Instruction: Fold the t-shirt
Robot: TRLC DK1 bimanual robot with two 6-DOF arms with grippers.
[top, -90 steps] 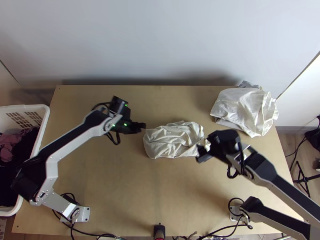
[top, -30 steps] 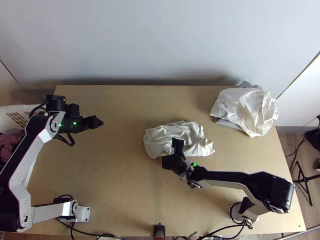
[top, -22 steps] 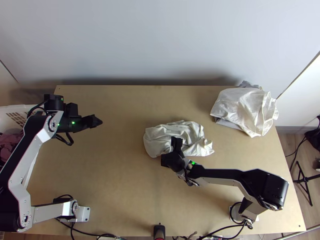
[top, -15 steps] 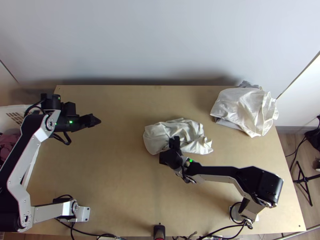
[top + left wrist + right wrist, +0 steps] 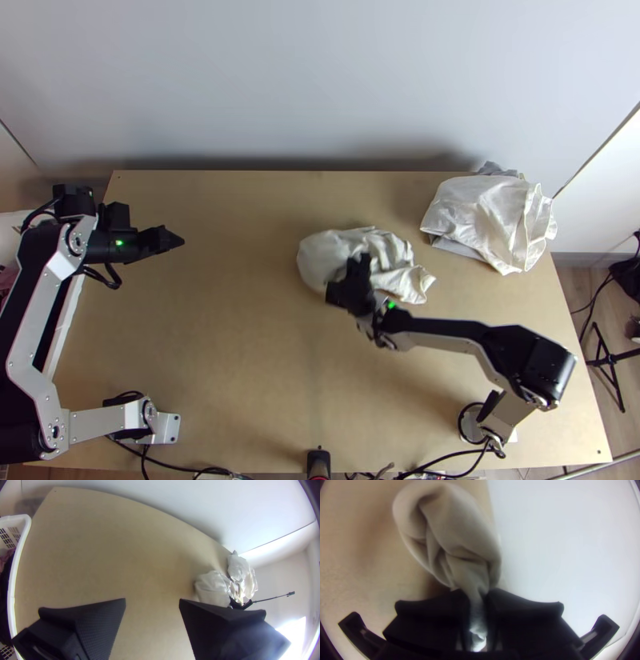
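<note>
The right gripper point(image 5: 477, 593) grips the bunched shirt point(image 5: 463, 536); the left gripper point(image 5: 152, 600) is open. Better lift cloth gently, then spread before folding.

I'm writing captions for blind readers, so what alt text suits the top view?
The right end effector grips a bunched, pale t-shirt near the middle of a light wooden table. The left end effector is apart from it, toward the table's left side, and more crumpled pale cloth lies near the far right corner.
</note>
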